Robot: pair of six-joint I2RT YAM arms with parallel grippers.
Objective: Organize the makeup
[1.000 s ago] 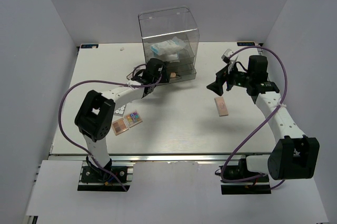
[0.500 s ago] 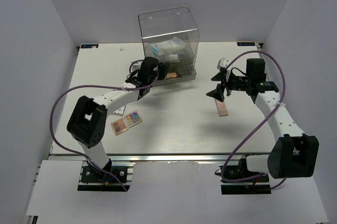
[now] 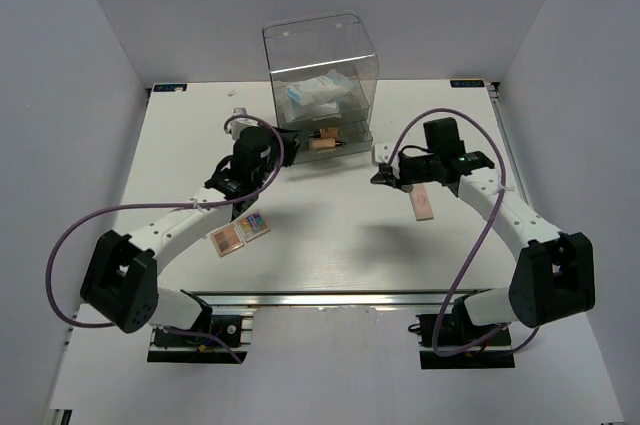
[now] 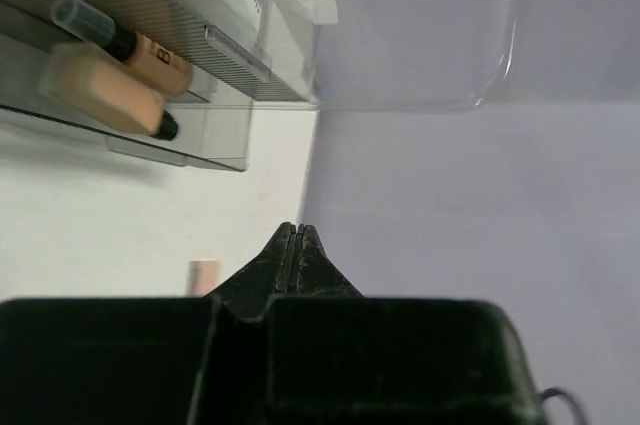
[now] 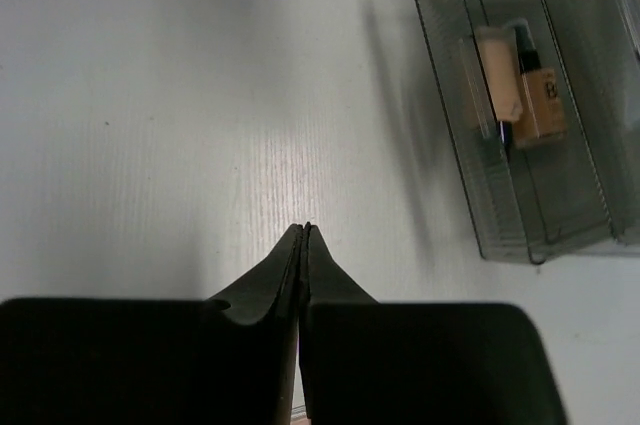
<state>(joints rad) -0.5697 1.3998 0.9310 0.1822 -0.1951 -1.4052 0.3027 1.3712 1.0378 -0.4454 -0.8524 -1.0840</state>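
Hovering empty, the left gripper (image 4: 297, 233) and right gripper (image 5: 304, 231) both have fingers pressed together, probably between picks. A peach palette (image 3: 422, 202) lies on the table (image 3: 330, 245) near the right one; the pink palette (image 3: 228, 239) and multicoloured palette (image 3: 254, 224) sit by the left arm, likely bound for the clear drawer box (image 3: 322, 65), where bottles (image 4: 105, 95) already lie
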